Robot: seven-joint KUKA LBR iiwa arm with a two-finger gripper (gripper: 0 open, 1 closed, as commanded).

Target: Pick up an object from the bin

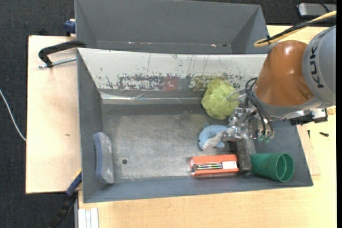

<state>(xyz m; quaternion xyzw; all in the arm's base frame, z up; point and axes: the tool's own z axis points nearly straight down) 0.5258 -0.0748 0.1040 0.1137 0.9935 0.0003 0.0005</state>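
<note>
Past a grey-blue pad (102, 156) by the bin's (155, 139) front-left corner, a pale blue lump (210, 136) and an orange box (214, 165) lie just beside the low gripper (243, 141), with a green cup (275, 166) beyond in the front-right corner; I cannot tell how open the gripper is, but it is probably mid-reach and needs to settle on one thing and close.
</note>
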